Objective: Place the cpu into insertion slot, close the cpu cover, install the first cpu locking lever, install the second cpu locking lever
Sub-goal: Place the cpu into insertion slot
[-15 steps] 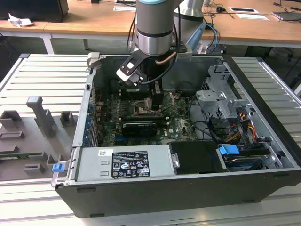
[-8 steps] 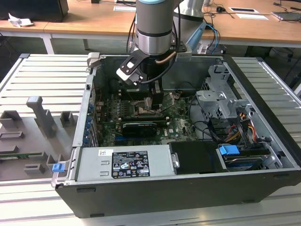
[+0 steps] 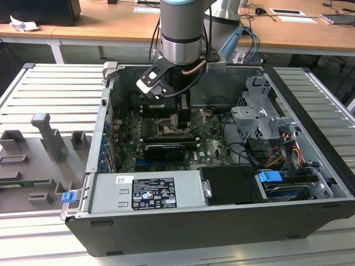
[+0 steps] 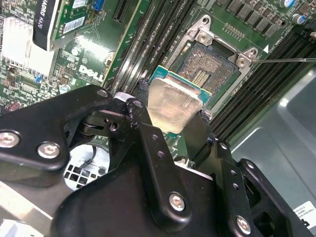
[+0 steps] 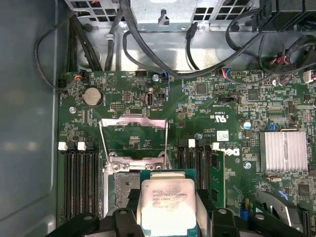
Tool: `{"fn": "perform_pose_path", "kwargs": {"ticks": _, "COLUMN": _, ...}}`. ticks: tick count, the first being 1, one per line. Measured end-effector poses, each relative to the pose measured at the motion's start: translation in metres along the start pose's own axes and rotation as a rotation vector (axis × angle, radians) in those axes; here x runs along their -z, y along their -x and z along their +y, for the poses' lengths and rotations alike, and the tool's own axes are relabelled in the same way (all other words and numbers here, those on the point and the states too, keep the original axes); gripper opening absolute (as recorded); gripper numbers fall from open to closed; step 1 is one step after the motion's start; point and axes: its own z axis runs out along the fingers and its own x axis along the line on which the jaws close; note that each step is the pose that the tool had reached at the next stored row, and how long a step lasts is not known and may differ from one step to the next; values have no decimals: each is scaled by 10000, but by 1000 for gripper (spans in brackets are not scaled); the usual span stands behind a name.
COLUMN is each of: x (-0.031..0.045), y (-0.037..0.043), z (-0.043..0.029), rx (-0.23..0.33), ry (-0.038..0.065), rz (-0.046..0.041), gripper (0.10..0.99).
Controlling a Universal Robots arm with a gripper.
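reaching down into the open computer case (image 3: 183,227), your arm (image 3: 180,33) hung over the green board (image 5: 197,94). the insertion slot (image 4: 210,69) lay bare with its pin field showing. the cpu cover (image 5: 134,118) stood tipped up off the slot on the side away from the gripper, so nothing blocked the way in. a thin rod, likely one locking lever (image 4: 289,60), stuck out past a socket corner. the gripper (image 4: 173,121) was closed to chip width, its fingers (image 4: 148,133) pinching two opposite edges of the cpu (image 4: 173,101). the cpu hung over the slot's near edge, overlapping it partly in both wrist views, and was not seated.

judgement: the step in hand was placement. to do it well you needed the chip level with the board and its edges squared to the socket rim. you also needed the notches and marked corner matched, though these could not be made out here. you needed a slow, straight descent with no sliding across the pins, letting go only once the chip sat flat inside the rim. you needed to keep the fingers off the memory slots (image 5: 81,182) alongside.
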Motion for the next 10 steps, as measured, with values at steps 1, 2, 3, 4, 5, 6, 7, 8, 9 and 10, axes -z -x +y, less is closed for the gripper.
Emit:
{"fn": "perform_pose_path", "kwargs": {"ticks": 1, "x": 0, "y": -3, "z": 0, "rx": 0, "ry": -1, "rz": -1, "gripper": 529}}
{"fn": "perform_pose_path", "kwargs": {"ticks": 2, "x": -1, "y": -7, "z": 0, "rx": 1, "ry": -1, "rz": -3, "gripper": 529}}
{"fn": "perform_pose_path", "kwargs": {"ticks": 3, "x": -1, "y": -10, "z": 0, "rx": 1, "ry": 0, "rz": -3, "gripper": 529}}
{"fn": "perform_pose_path", "kwargs": {"ticks": 4, "x": -2, "y": -12, "z": -1, "rx": 0, "ry": 0, "rz": -2, "gripper": 529}}
{"fn": "perform_pose_path", "kwargs": {"ticks": 5, "x": -3, "y": -12, "z": -1, "rx": 0, "ry": 0, "rz": -3, "gripper": 529}}
{"fn": "perform_pose_path", "kwargs": {"ticks": 6, "x": -4, "y": -16, "z": -1, "rx": 0, "ry": 0, "rz": -3, "gripper": 529}}
{"fn": "perform_pose_path", "kwargs": {"ticks": 7, "x": -5, "y": -18, "z": -1, "rx": 0, "ry": 0, "rz": -3, "gripper": 529}}
{"fn": "perform_pose_path", "kwargs": {"ticks": 8, "x": -6, "y": -18, "z": -2, "rx": 0, "ry": -1, "rz": -3, "gripper": 529}}
{"fn": "perform_pose_path", "kwargs": {"ticks": 9, "x": -9, "y": -26, "z": -3, "rx": -2, "ry": -1, "rz": -10, "gripper": 529}}
{"fn": "perform_pose_path", "kwargs": {"ticks": 10, "x": -10, "y": -33, "z": -3, "rx": 0, "ry": 0, "rz": -17, "gripper": 529}}
